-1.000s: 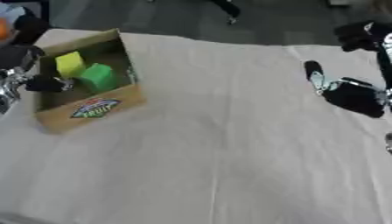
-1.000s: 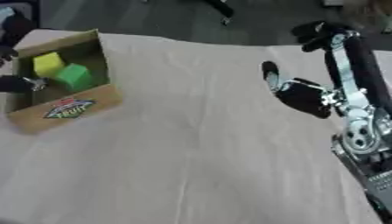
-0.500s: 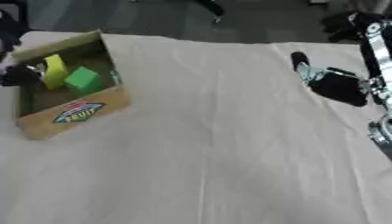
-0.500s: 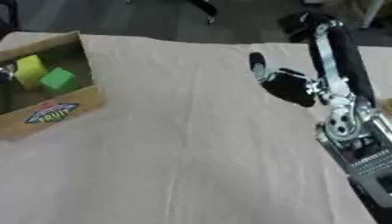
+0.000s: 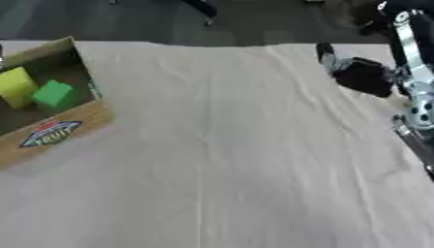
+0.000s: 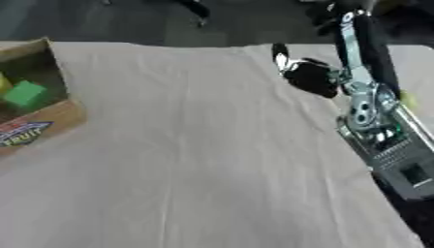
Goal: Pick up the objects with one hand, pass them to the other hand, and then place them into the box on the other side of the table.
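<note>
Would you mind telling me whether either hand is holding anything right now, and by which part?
Nothing is held. The right hand is empty above the table's far right; the left hand is out of view.

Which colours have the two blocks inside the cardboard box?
One block is yellow, the other green; the left eye view shows both best.

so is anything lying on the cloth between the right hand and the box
Nothing visible does. The right hand hangs at the table's far right, holding nothing, and the box sits at the far left with a yellow block and a green block inside. Only bare cloth lies between them.
</note>
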Controlling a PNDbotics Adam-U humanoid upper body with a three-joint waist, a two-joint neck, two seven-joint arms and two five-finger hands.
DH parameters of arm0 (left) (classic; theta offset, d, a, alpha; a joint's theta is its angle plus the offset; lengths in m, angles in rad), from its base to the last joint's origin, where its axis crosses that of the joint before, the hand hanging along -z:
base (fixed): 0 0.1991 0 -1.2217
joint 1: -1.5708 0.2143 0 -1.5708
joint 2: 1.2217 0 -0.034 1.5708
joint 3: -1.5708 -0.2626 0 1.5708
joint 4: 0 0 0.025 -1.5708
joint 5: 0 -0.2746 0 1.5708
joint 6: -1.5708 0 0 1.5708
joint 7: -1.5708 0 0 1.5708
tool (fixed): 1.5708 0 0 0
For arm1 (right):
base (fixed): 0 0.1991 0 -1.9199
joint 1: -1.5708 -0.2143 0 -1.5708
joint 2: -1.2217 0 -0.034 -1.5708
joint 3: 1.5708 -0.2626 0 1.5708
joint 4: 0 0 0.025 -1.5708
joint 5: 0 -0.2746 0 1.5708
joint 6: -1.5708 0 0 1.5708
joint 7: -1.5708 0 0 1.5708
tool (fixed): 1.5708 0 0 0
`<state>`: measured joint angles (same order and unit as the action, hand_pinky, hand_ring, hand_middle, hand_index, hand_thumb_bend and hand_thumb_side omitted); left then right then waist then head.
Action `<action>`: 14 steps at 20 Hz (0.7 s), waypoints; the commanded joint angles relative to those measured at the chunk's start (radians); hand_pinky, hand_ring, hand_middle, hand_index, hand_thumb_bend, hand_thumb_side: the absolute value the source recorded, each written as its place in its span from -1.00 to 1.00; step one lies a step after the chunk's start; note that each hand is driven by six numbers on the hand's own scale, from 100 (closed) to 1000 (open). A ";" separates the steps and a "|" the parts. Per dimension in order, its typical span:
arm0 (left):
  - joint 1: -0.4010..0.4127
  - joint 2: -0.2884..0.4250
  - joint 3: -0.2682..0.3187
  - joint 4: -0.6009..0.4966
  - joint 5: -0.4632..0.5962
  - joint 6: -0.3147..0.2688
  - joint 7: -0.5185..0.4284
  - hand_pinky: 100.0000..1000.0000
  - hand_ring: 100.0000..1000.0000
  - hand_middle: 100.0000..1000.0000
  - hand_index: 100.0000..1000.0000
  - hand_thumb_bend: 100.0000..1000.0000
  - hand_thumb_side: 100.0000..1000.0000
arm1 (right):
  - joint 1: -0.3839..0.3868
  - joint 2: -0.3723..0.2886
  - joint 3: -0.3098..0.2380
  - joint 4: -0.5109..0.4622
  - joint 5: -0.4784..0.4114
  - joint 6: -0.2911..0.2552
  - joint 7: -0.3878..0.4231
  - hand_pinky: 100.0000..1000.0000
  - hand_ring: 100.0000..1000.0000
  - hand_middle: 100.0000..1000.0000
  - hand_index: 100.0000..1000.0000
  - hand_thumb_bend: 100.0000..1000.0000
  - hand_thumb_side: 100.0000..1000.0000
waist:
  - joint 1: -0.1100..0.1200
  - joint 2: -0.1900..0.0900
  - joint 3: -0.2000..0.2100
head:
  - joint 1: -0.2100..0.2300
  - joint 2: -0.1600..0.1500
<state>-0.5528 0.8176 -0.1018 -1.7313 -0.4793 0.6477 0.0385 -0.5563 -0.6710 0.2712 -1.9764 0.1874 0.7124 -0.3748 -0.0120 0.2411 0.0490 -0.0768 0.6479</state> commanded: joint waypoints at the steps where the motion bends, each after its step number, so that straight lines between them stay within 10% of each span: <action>1: -0.003 0.026 0.006 -0.054 0.049 0.014 0.052 0.11 0.27 0.16 0.47 -1.00 -0.03 | 0.018 -0.066 -0.053 0.010 -0.046 0.045 -0.025 0.67 0.41 0.17 0.47 -0.26 -0.73 | 0.003 -0.025 -0.002 | -0.015 0.002; 3: 0.003 0.028 -0.002 -0.061 0.080 0.017 0.084 0.11 0.27 0.16 0.47 -1.00 0.00 | 0.042 -0.090 -0.079 0.026 -0.073 0.075 -0.022 0.68 0.43 0.20 0.50 -0.23 -0.69 | 0.003 -0.025 -0.003 | -0.021 0.002; 4: 0.005 0.029 -0.006 -0.062 0.095 0.017 0.099 0.11 0.27 0.16 0.47 -1.00 0.00 | 0.051 -0.100 -0.090 0.032 -0.088 0.091 -0.018 0.68 0.44 0.23 0.51 -1.00 -0.55 | 0.003 -0.025 -0.003 | -0.025 0.003; 5: 0.007 0.030 -0.008 -0.062 0.110 0.015 0.115 0.12 0.29 0.18 0.49 -1.00 0.05 | 0.062 -0.111 -0.103 0.044 -0.104 0.106 -0.016 0.68 0.45 0.25 0.52 -0.20 -0.67 | 0.002 -0.025 -0.004 | -0.032 0.004; 14: 0.016 0.037 -0.034 -0.055 0.212 -0.022 0.208 0.13 0.30 0.22 0.54 -1.00 0.09 | 0.125 -0.190 -0.165 0.092 -0.194 0.187 -0.008 0.70 0.49 0.34 0.53 -0.08 -0.67 | 0.001 -0.021 -0.014 | -0.059 0.007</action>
<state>-0.5278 0.8180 -0.1401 -1.7754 -0.2811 0.6314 0.2339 -0.4260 -0.8082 0.1317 -1.8913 0.0077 0.8075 -0.3040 -0.0129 0.2411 0.0341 -0.1275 0.6571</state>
